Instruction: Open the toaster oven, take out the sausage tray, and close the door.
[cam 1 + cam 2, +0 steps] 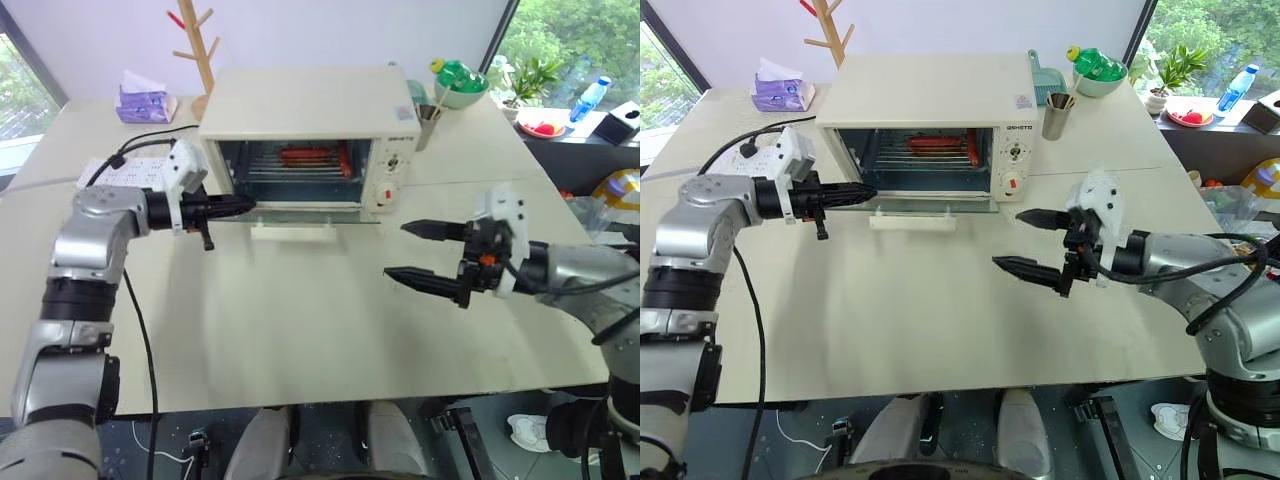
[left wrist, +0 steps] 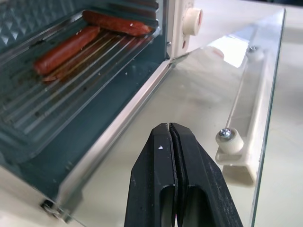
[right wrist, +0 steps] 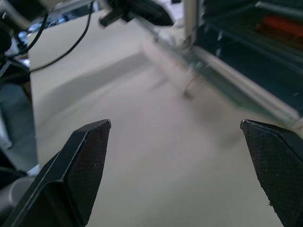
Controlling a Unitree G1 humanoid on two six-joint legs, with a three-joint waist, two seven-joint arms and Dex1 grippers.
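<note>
The door [image 1: 300, 212] is partly lowered; the closed left end effector [image 1: 245, 205] is above it, and the right end effector [image 1: 420, 252] is fully open.

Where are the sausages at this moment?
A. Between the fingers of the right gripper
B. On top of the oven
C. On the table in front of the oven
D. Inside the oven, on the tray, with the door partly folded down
D: the sausages lie on the sausage tray inside the toaster oven, and the door is partly folded down.

Cream table [image 1: 300, 330] carries the toaster oven [image 1: 305, 105], power strip [image 1: 120, 172], tissue pack [image 1: 145, 102] and cup [image 1: 428, 125]
</note>
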